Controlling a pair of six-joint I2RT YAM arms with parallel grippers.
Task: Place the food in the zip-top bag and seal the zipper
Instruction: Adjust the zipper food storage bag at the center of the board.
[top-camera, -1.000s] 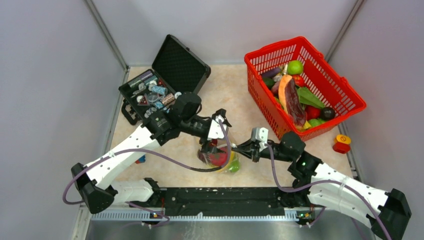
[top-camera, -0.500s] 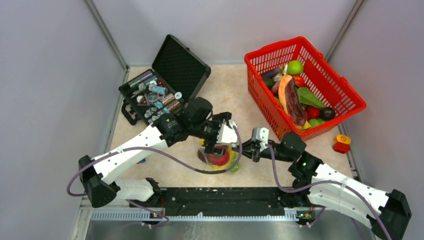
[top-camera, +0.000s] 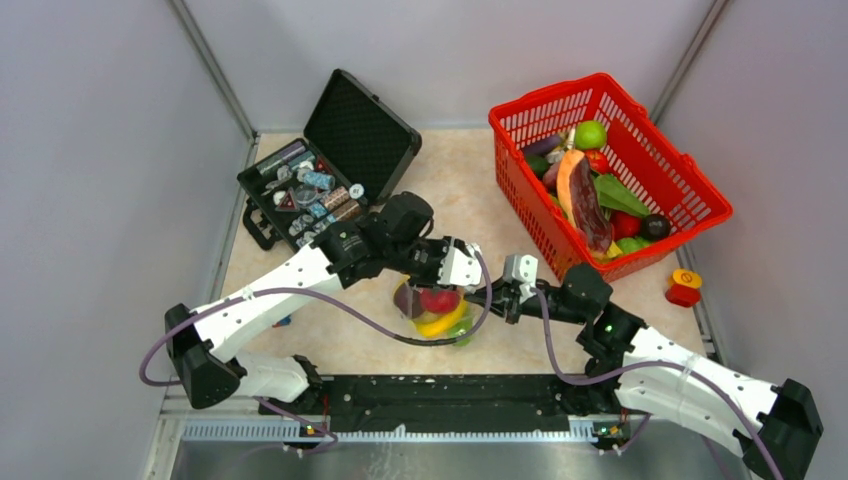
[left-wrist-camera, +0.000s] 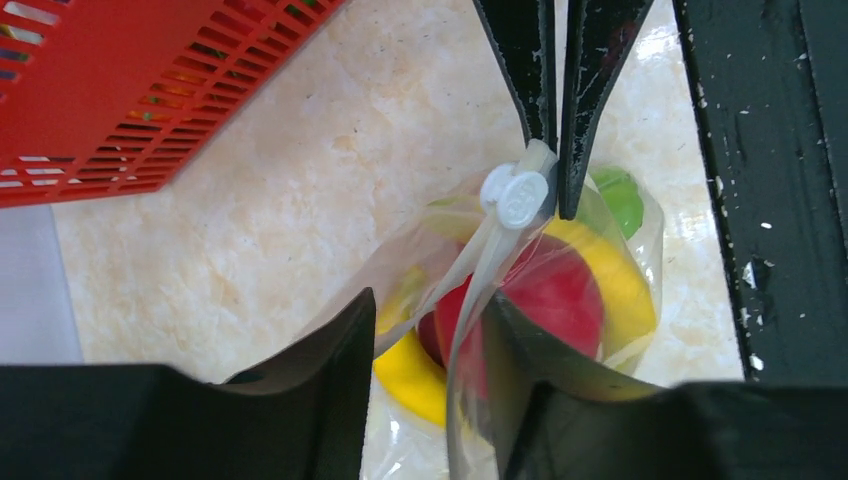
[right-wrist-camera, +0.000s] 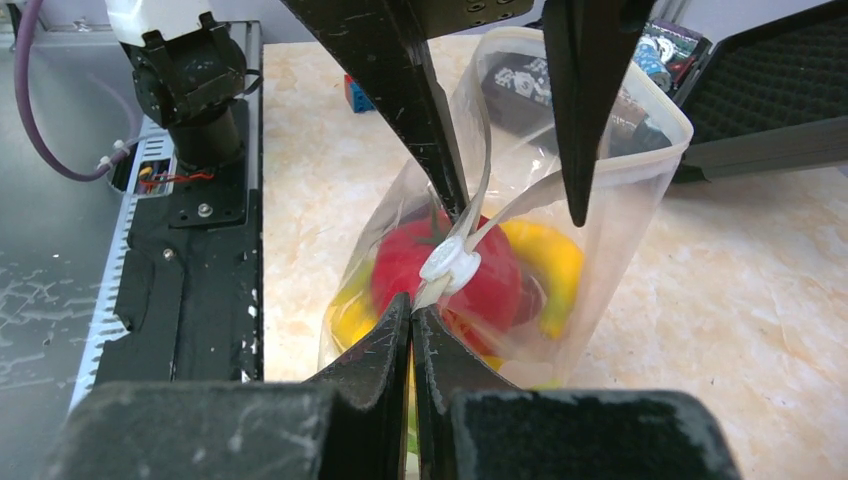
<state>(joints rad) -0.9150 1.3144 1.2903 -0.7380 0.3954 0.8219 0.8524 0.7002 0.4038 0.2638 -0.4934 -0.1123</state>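
Observation:
The zip-top bag (top-camera: 437, 310) stands mid-table, holding food: a red piece (left-wrist-camera: 560, 295), a yellow one (left-wrist-camera: 415, 375) and a green one (left-wrist-camera: 622, 195). My right gripper (right-wrist-camera: 411, 300) is shut on the end of the zipper (left-wrist-camera: 478, 270), just behind its white slider (right-wrist-camera: 450, 265). My left gripper (left-wrist-camera: 430, 300) is over the bag's mouth from the other side. Its jaws stand apart, astride the zipper strip, which runs close to one finger. In the top view the left gripper (top-camera: 462, 272) and the right gripper (top-camera: 482, 296) nearly meet above the bag.
A red basket (top-camera: 640, 120) with more food stands at the back right. An open black case (top-camera: 330, 160) of small parts lies at the back left. A small red and yellow thing (top-camera: 685, 287) sits near the right wall. A black rail (top-camera: 450, 395) runs along the near edge.
My left arm has come down a little over the bag, and its jaws have narrowed round the zipper. The right gripper has kept its hold.

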